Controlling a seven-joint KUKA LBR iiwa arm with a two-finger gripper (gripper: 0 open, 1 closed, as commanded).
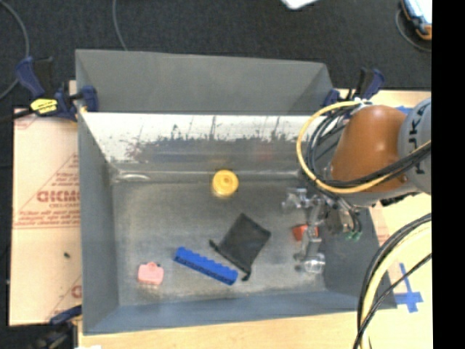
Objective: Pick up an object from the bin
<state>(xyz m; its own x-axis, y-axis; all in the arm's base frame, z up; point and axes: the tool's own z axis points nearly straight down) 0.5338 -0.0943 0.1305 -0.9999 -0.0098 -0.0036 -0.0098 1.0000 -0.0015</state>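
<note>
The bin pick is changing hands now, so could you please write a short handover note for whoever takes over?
End effector: low at the bin's right side; open or shut, cannot tell.
Things: small red piece beside it; black flat pouch, blue brick, pink piece and yellow round cap lie apart from it.
Done: nothing seen lifted.
Left: grasp one thing, lift it out.

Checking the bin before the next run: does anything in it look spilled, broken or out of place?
Nothing stands out. A yellow disc, black pad, blue brick and pink piece lie loose on the bin floor, none visibly broken. A small red thing lies by the tool, at the right.
</note>
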